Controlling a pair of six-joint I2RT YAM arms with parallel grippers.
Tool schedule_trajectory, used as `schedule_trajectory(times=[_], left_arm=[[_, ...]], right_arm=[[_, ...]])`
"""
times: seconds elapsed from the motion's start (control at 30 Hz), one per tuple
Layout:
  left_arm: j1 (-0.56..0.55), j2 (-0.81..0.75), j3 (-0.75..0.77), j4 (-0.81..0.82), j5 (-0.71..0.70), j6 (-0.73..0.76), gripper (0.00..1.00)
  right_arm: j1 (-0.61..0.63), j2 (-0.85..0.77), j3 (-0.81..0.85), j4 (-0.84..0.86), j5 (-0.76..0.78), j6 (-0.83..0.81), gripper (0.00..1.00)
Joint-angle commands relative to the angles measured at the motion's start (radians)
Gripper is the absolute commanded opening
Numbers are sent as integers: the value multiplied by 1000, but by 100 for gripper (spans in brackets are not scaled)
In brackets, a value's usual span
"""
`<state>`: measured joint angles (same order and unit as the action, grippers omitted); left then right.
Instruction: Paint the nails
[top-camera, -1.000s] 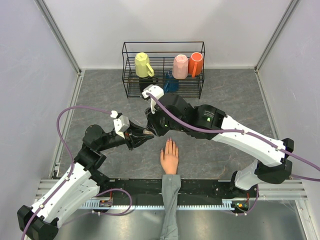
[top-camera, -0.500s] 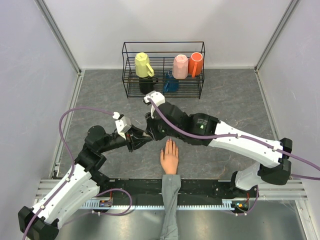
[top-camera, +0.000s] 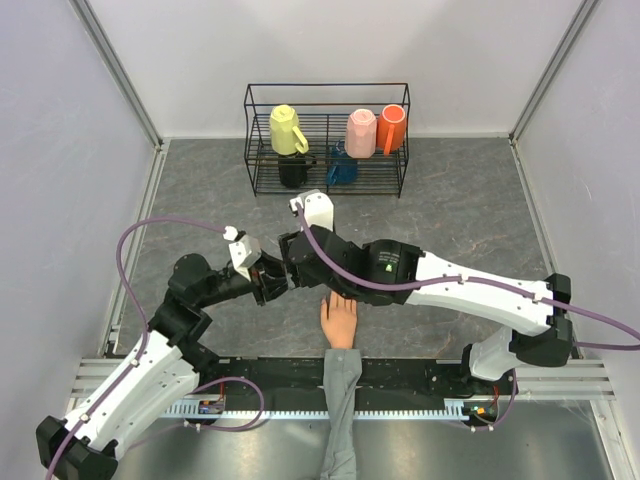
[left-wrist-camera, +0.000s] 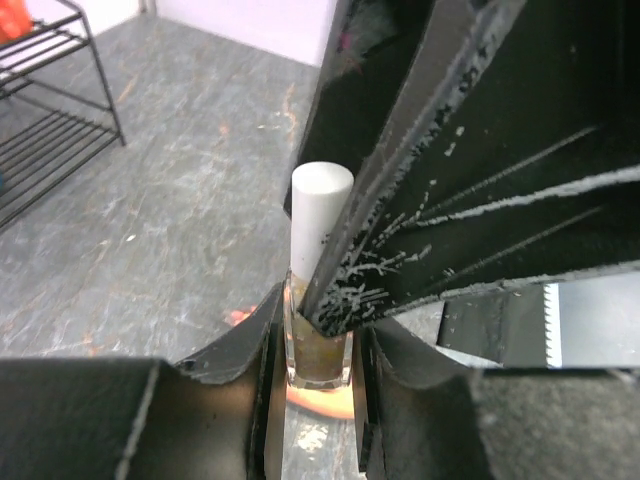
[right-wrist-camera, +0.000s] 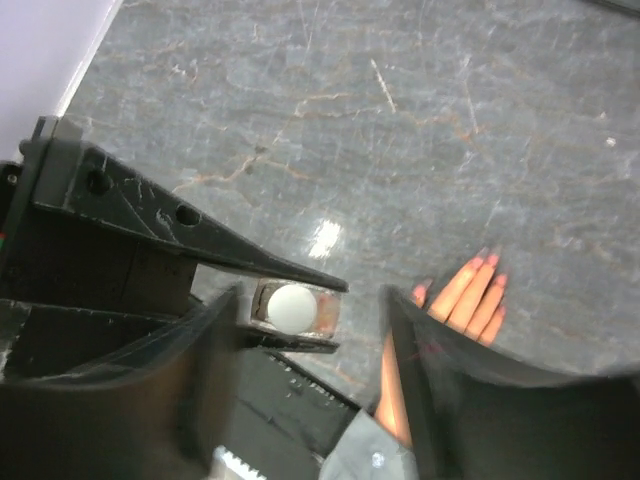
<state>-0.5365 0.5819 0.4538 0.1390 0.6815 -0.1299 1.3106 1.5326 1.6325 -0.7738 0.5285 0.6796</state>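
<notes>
Two arms meet over the grey desk (top-camera: 450, 190) | mannequin hand (top-camera: 340, 322) lies flat near the front edge | left end effector (left-wrist-camera: 318, 370) clamps polish bottle (left-wrist-camera: 318, 350) upright | right end effector (right-wrist-camera: 312, 300) spread wide, straddling white cap (right-wrist-camera: 290, 307) | nails (right-wrist-camera: 478, 262) near the bottle

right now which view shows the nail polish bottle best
The left wrist view: the nail polish bottle shows side-on, white cap and glass body, clamped in the left gripper. The right wrist view shows only its cap top and a sliver of glass from above. In the top external view it is hidden.
</notes>
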Motion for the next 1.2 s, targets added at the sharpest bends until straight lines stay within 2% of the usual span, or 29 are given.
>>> schedule_trajectory(times=[0.0,0.13,0.2,0.37,0.5,0.53,0.57,0.87,0.9,0.93,0.97,1.17], left_arm=[[-3,24,63,83,56,18,2],[-5,39,69,77,81,15,2],[-3,47,74,85,128,7,2],[-5,116,86,171,372,-88,2],[-22,159,89,240,487,-149,2],[-28,157,89,240,493,-152,2],[-28,157,86,238,481,-152,2],[-29,153,89,212,455,-132,2],[-29,151,88,212,454,-129,2],[-29,154,89,211,449,-129,2],[-29,153,91,208,448,-126,2],[-28,151,91,195,435,-119,2]], right_arm=[[-13,-54,85,-53,-90,-106,78],[-62,-126,127,-90,-212,-251,95],[-96,-147,130,-104,-283,-325,96],[-194,-158,125,-145,-765,-608,87],[-214,-83,222,-238,-803,-721,78],[-232,-54,251,-255,-812,-735,68],[-240,-40,265,-293,-823,-747,65],[-244,-14,225,-309,-881,-775,64],[-243,-17,224,-309,-881,-775,62],[-244,-17,222,-306,-892,-773,55],[-244,-15,222,-306,-903,-773,51],[-244,-8,219,-297,-930,-770,51]])
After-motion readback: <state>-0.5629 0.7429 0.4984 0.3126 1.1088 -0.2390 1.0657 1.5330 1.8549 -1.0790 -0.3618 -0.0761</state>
